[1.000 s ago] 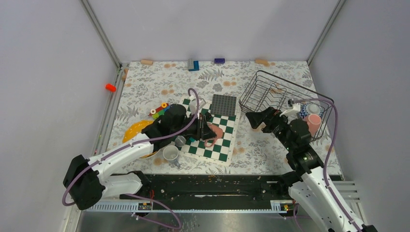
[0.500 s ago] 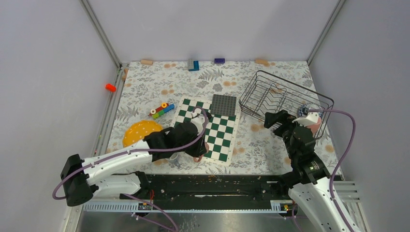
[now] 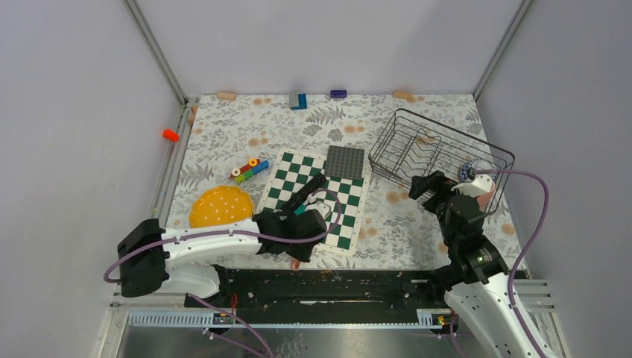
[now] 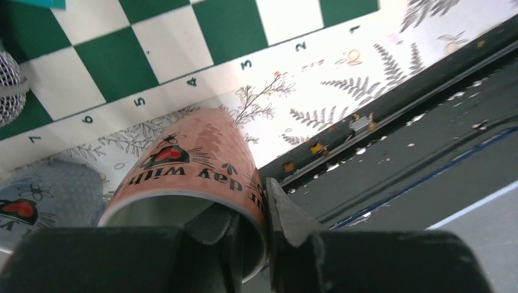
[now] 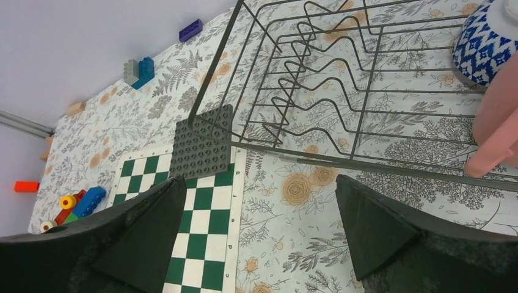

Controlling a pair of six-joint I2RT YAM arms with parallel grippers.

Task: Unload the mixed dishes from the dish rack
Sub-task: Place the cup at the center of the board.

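Note:
My left gripper point(image 3: 296, 250) is shut on the rim of a pink mug point(image 4: 189, 162), one finger inside and one outside. It holds the mug tilted low over the table's near edge, just off the chessboard. A grey mug point(image 4: 46, 195) lies beside it. The yellow plate point(image 3: 220, 205) lies on the table at the left. The black wire dish rack point(image 3: 417, 149) stands at the right. It holds a blue-and-white patterned dish point(image 3: 469, 170) and a second pink mug point(image 3: 486, 190) at its right end; both also show in the right wrist view, the dish point(image 5: 485, 46) and the mug point(image 5: 498, 122). My right gripper point(image 3: 423, 186) is open and empty, just outside the rack's near-left side.
A green-and-white chessboard point(image 3: 339, 205) carries a black stick with a silver head point(image 3: 309, 190) and a dark grey studded plate point(image 3: 346, 161). Coloured toy blocks point(image 3: 250, 170) lie left of it. More blocks line the back edge. A black rail point(image 4: 391, 104) runs along the table's near edge.
My left arm has carried the pink mug from the chessboard down to the table's near edge. My right gripper drew back to the right, then held still.

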